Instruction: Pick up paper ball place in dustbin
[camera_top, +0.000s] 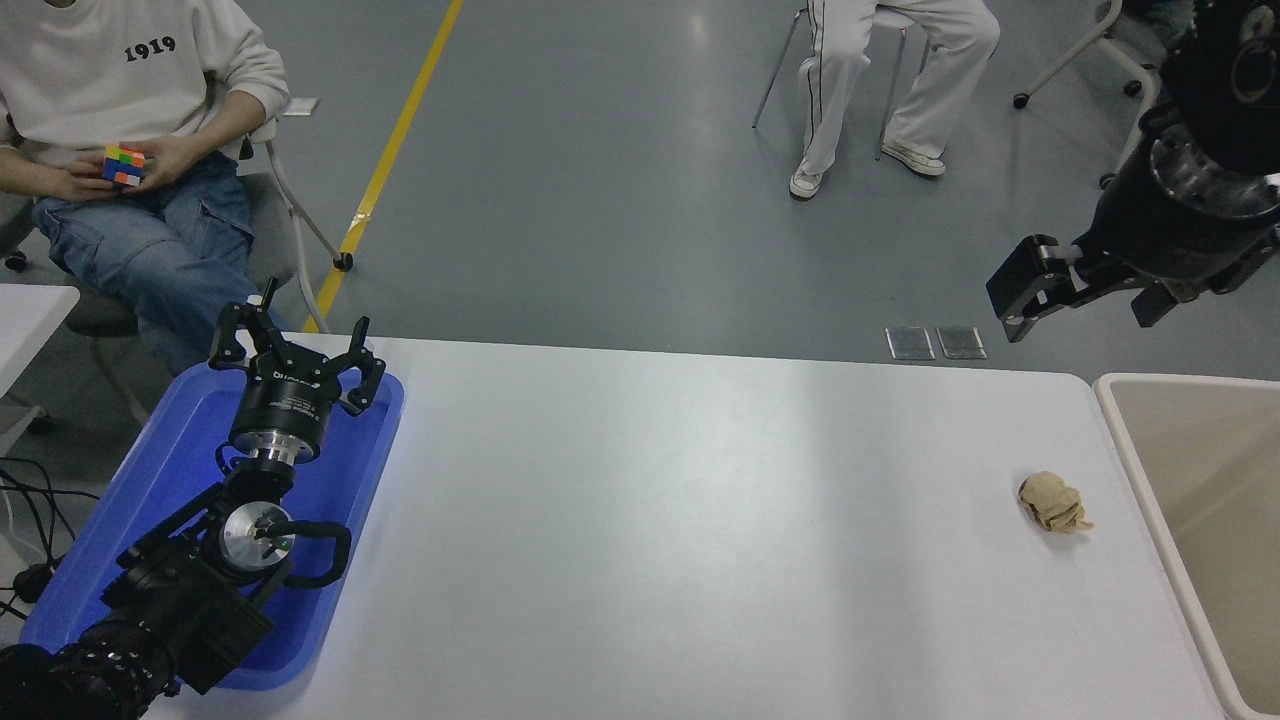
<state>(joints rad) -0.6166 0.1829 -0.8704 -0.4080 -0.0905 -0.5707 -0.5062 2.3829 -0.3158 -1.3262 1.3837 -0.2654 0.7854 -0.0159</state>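
The paper ball (1053, 503), a crumpled tan-brown wad, lies on the white table (700, 520) near its right end, a short way left of the dustbin. The dustbin (1130, 450) is a beige bin with a thick pale rim at the table's right edge, partly cut off by the picture. My right gripper (1025, 290) hangs high at the upper right, beyond the table's far edge, well above and behind the ball, and holds nothing. My left gripper (300, 355) is parked open over the blue tray at the lower left.
A shallow bright blue tray (160, 470) lies on the table's left end under the left arm. A person with a colour cube sits at the far left, another sits at the top middle. Part of another white table (30, 310) shows at the left edge.
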